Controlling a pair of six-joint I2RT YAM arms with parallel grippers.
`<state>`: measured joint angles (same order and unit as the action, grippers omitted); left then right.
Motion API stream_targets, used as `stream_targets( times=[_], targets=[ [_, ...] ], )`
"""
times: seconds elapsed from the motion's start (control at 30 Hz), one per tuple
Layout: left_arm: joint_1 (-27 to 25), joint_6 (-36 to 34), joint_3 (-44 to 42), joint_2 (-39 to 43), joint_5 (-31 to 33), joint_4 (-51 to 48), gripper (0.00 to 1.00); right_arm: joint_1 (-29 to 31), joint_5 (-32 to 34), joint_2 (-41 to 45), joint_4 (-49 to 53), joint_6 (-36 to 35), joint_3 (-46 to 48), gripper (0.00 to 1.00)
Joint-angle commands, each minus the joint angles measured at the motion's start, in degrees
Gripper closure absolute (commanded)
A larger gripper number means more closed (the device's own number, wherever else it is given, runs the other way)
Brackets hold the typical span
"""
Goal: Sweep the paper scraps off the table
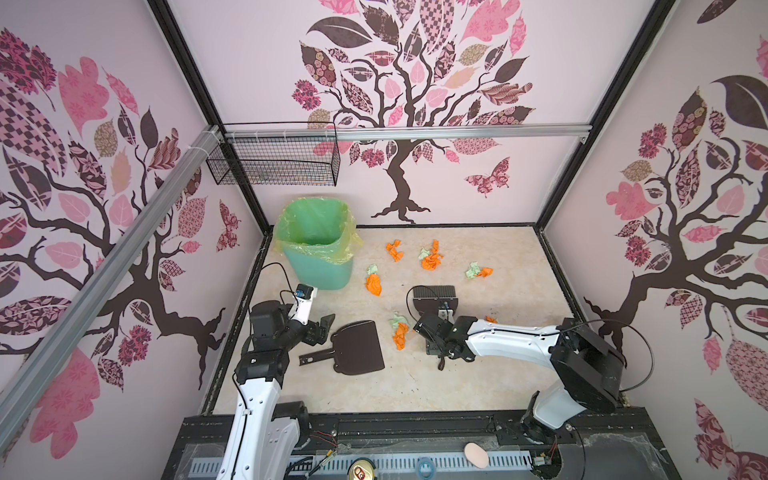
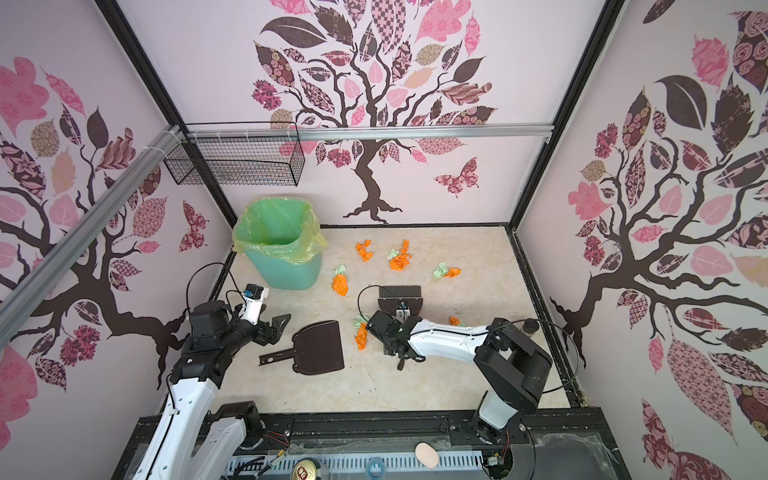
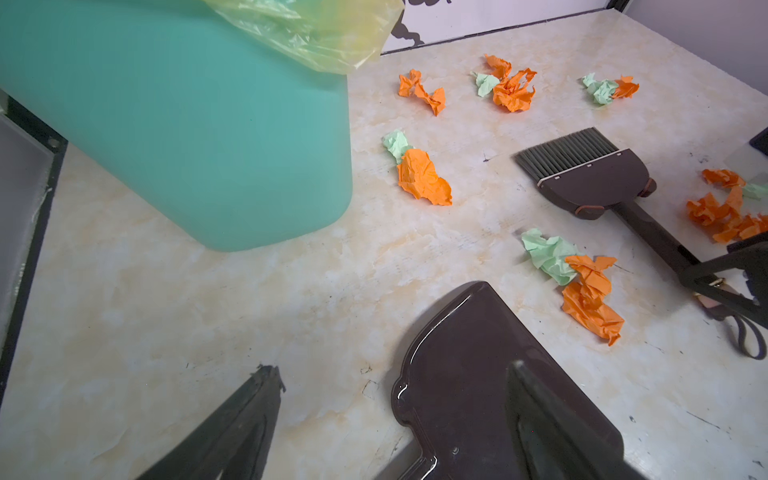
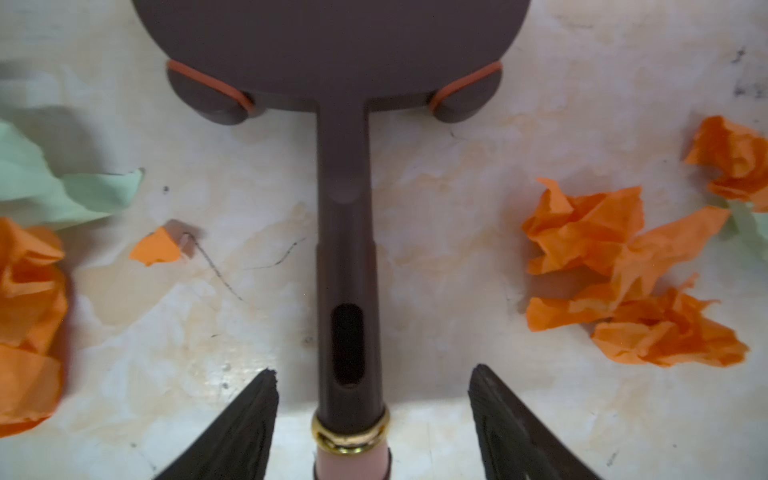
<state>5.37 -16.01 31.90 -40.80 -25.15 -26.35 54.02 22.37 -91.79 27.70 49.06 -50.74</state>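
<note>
Several orange and pale green paper scraps (image 1: 432, 257) (image 2: 340, 282) (image 3: 422, 174) lie scattered over the beige table (image 1: 498, 374), mostly toward the back. One wad (image 1: 400, 330) lies between the dark dustpan (image 1: 357, 347) (image 3: 469, 357) and the brush (image 1: 434, 297) (image 4: 340, 249). My left gripper (image 1: 321, 329) (image 3: 392, 370) is open over the dustpan's handle end, touching nothing. My right gripper (image 1: 438, 347) (image 4: 374, 372) is open and straddles the brush handle, with a gap on each side. Scraps (image 4: 615, 257) lie on both sides of that handle.
A teal bin (image 1: 318, 245) with a yellow-green liner stands at the back left, close to the left arm. A black wire basket (image 1: 274, 160) hangs on the wall above it. A can (image 1: 361, 471) and a pinkish oval (image 1: 476, 455) sit in front of the black front rail.
</note>
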Motion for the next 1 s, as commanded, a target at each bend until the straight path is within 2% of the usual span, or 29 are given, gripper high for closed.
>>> stream_targets(
  times=[0.0,0.17,0.4,0.53,0.73,0.87,0.97],
  targets=[
    [0.3,0.7,-1.5,-0.7,-1.3,0.7,0.14,-0.3,-1.8,-1.7,-3.3,-1.2,-1.0,0.26],
    [0.3,0.8,-1.4,-1.6,-1.3,1.0,0.14,-0.5,-2.1,-4.7,-4.6,-1.4,-0.9,0.43],
    [0.4,-0.2,-1.4,-1.5,-0.8,0.6,0.14,-0.4,-3.1,-6.5,-4.6,-0.9,-1.1,0.58],
    [0.3,0.1,-1.0,-1.4,-1.3,0.3,0.14,-0.4,-3.0,-5.9,-3.8,-0.8,-1.0,0.72],
    [0.3,1.0,1.7,-2.1,-4.5,-2.7,0.14,-0.3,-0.3,-0.6,3.9,-1.1,-3.5,0.77],
    [0.3,2.2,7.2,-5.0,-10.1,-8.5,0.15,-0.2,2.6,6.6,11.9,-2.2,-7.9,0.79],
    [0.4,2.2,12.3,-8.1,-17.2,-13.4,0.15,-0.3,2.9,11.4,17.1,-3.4,-12.0,0.8]
  ],
)
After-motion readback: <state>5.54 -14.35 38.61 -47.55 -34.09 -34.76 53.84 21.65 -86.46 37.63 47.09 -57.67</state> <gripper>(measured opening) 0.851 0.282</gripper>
